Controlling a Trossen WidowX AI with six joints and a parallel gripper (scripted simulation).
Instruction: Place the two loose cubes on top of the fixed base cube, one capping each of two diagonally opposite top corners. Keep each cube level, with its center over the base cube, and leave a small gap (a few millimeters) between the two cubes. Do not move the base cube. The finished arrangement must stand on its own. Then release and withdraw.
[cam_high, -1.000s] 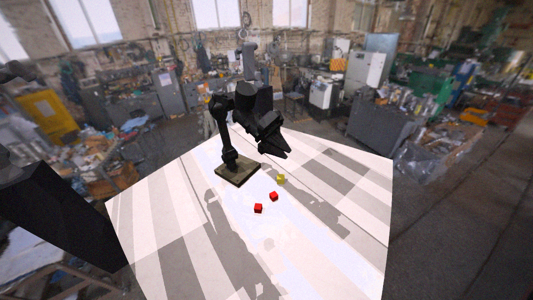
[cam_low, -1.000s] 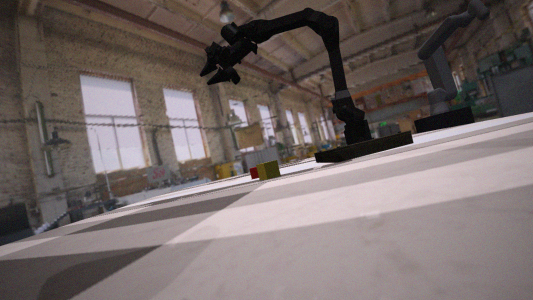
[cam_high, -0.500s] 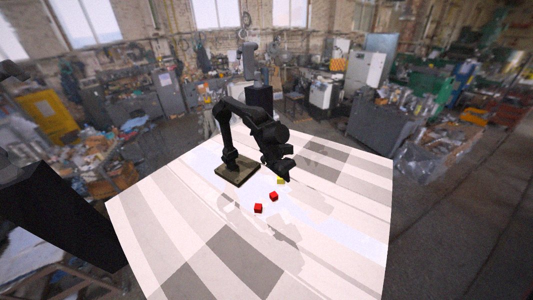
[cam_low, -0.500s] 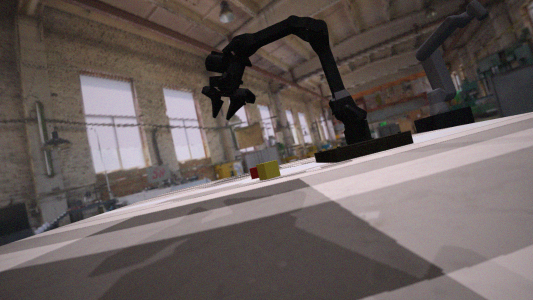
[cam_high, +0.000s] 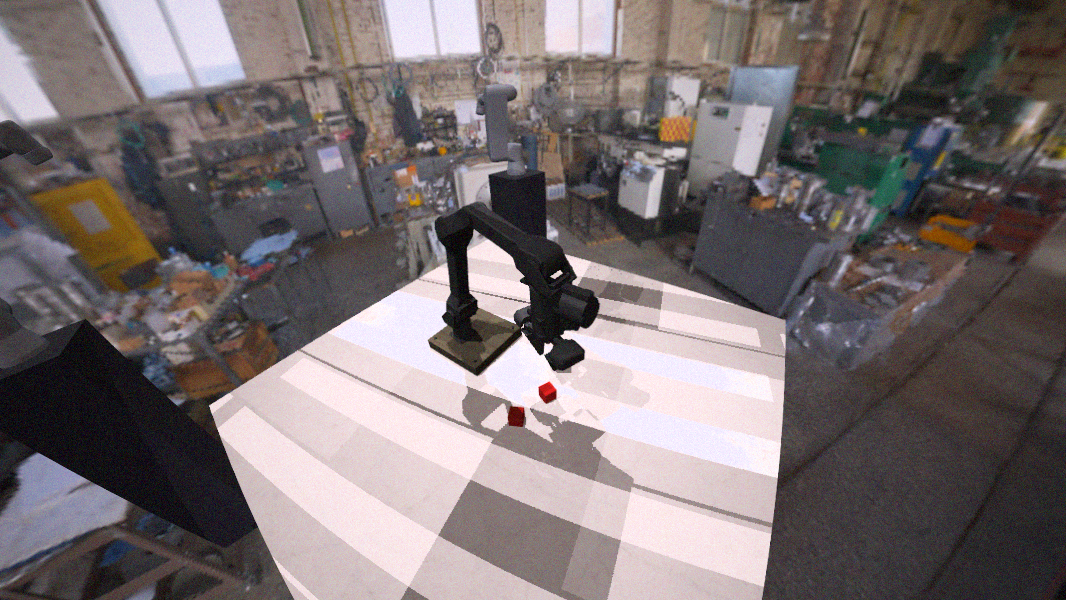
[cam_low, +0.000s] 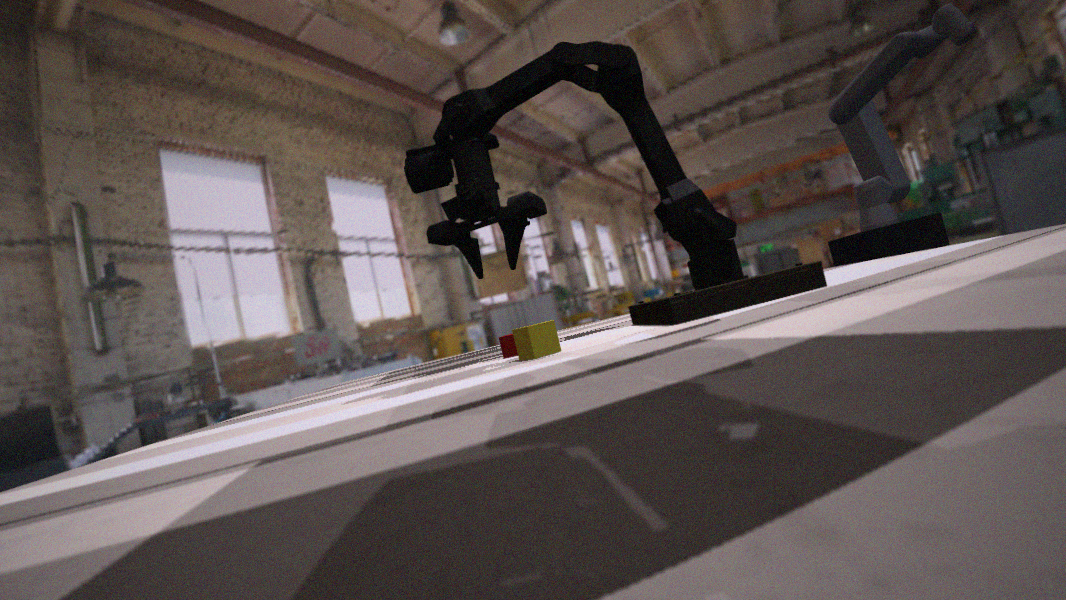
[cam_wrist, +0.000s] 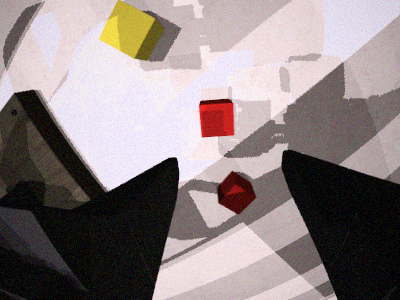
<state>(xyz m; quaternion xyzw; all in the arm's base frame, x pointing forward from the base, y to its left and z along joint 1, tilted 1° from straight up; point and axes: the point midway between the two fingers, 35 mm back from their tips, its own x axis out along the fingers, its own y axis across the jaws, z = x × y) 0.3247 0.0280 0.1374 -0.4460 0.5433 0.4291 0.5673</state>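
Lying on the bench (cam_high: 671, 536) (cam_low: 857, 536) (cam_wrist: 215, 275) below the spread gripper (cam_high: 548, 360) (cam_low: 496, 272) (cam_wrist: 230, 162): two red cubes (cam_high: 547, 392) (cam_low: 508, 345) (cam_wrist: 216, 118), yellow cube (cam_low: 537, 340) (cam_wrist: 131, 31); arm (cam_high: 503, 234) (cam_low: 522, 81) arched.

On the tabletop (cam_high: 522, 521) (cam_low: 671, 462) (cam_wrist: 260, 270), a yellow cube (cam_low: 537, 340) (cam_wrist: 131, 30) and two red cubes (cam_high: 547, 392) (cam_high: 516, 415) (cam_wrist: 216, 118) (cam_wrist: 236, 193) lie apart, away from its edges.

The arm (cam_high: 503, 237) (cam_low: 522, 83) is finished in black and formed of slender, angular links joined by bulkier housings. A stubby black cylinder (cam_high: 581, 306) (cam_low: 428, 168) is carried near the wrist. The black fingers (cam_high: 566, 353) (cam_low: 513, 238) are tapered to sharp tips. The foot is mounted on a brownish, square-cornered plate (cam_high: 477, 362) (cam_low: 783, 279) (cam_wrist: 52, 140), its surface marked by small dark dots.
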